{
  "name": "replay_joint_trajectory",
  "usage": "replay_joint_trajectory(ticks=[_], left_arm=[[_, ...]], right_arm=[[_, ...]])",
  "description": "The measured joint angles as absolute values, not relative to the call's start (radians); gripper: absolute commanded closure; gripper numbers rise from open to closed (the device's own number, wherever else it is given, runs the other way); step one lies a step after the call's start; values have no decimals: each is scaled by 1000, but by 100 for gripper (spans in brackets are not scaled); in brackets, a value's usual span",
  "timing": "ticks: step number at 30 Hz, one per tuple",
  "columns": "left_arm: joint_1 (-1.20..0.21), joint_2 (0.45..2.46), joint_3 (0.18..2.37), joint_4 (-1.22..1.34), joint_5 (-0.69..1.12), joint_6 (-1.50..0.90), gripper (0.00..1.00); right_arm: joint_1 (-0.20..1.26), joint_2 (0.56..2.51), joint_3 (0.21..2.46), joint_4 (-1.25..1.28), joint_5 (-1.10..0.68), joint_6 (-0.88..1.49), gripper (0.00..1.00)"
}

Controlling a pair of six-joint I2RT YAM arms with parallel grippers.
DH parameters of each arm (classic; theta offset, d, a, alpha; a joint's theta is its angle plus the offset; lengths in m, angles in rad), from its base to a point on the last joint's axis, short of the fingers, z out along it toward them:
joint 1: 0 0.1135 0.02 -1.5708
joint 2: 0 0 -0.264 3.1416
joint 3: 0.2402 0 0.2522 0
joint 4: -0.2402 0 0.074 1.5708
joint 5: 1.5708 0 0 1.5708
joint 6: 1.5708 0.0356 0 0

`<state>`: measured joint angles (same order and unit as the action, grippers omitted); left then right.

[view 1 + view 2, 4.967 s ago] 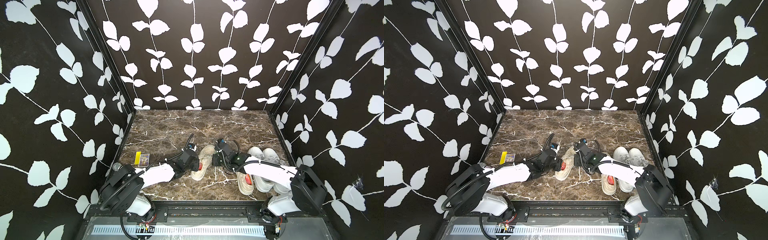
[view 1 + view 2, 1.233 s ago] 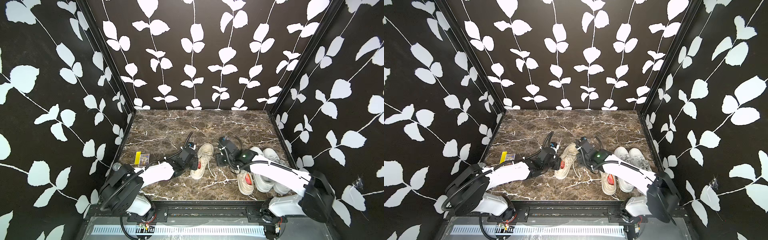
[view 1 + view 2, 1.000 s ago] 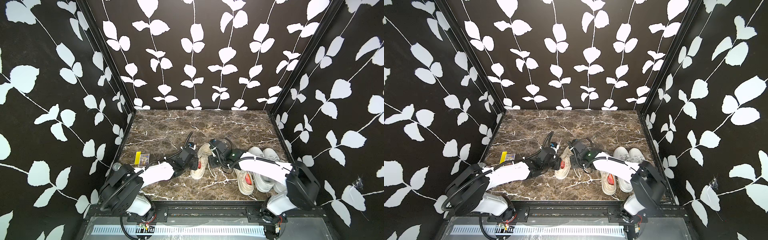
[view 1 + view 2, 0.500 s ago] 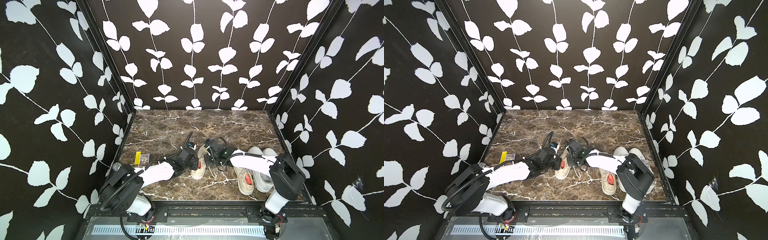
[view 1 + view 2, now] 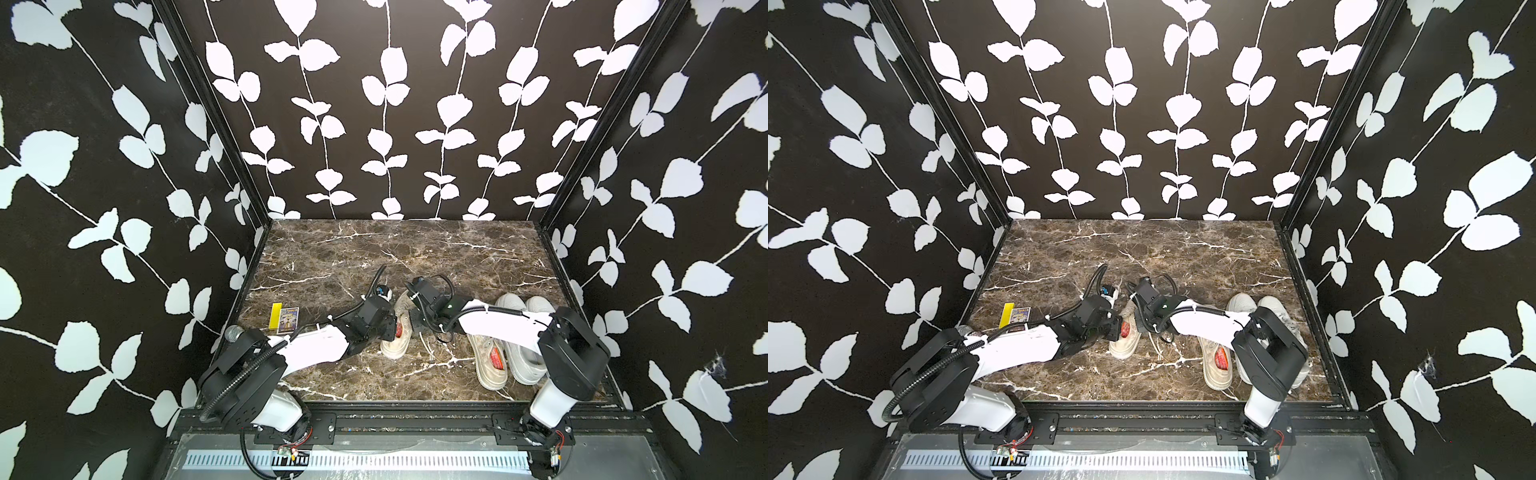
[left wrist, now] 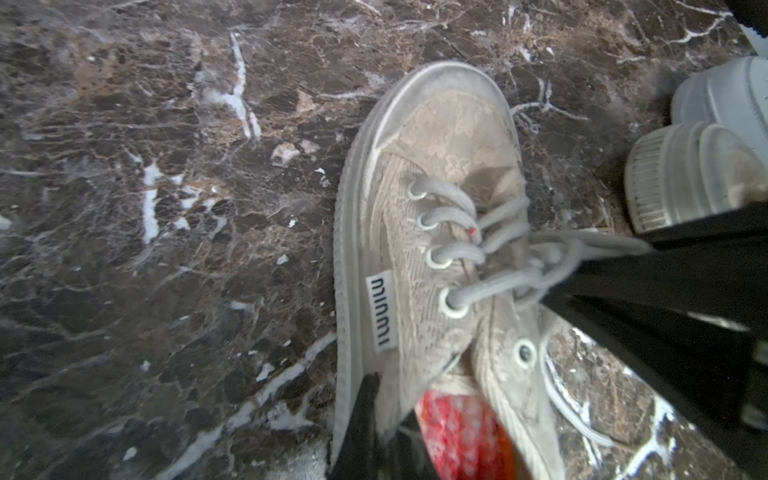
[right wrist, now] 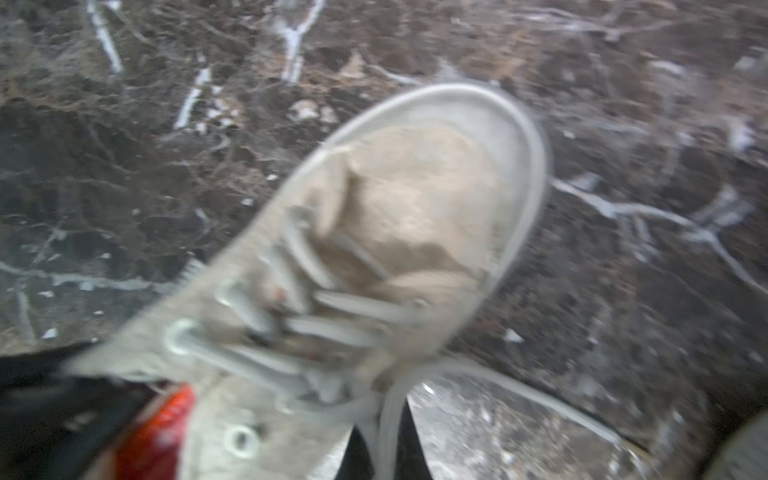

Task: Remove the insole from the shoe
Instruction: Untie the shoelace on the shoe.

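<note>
Top views: right gripper (image 5: 415, 326) has swung in against shoe (image 5: 392, 352), opposite left gripper (image 5: 385, 328). Red insole (image 5: 399, 330) still inside shoe.

Left wrist: left gripper clamped on shoe's side wall.

Right wrist, blurred: right gripper just snapped closed, apparently on laces (image 7: 390, 399). Shoe now braced both sides, insole pull not yet begun.

Right wrist view smeared all over; shoe (image 7: 395, 232) detail softened. Left wrist view: insole (image 6: 457, 432) cut by frame edge. Card (image 5: 289, 319) print too small to read.

Lacy cloth shoe (image 6: 440, 137), glossy marble-look table (image 6: 166, 249)
</note>
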<state>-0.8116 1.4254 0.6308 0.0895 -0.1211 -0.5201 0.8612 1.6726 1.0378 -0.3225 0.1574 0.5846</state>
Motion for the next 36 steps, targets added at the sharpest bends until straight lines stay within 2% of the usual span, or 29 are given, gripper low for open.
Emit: replay_joint_trajectory(ticks=[11, 13, 17, 21, 27, 36], left_arm=[[-826, 1420, 622, 96, -112, -535, 100], [-826, 1420, 622, 100, -99, -534, 100], [-819, 1421, 622, 104, -70, -530, 100], [-816, 1421, 622, 107, -46, -525, 100], [-818, 1433, 622, 128, -18, -521, 100], [-839, 1438, 622, 141, -14, -516, 100]], right_arm=[[865, 1535, 933, -323, 171, 663, 100], [864, 1534, 933, -325, 167, 664, 94], [861, 1514, 933, -337, 139, 647, 66], [862, 1439, 932, -353, 99, 605, 54], [868, 1346, 945, -383, 99, 544, 48], [895, 1525, 1075, -411, 124, 495, 47]])
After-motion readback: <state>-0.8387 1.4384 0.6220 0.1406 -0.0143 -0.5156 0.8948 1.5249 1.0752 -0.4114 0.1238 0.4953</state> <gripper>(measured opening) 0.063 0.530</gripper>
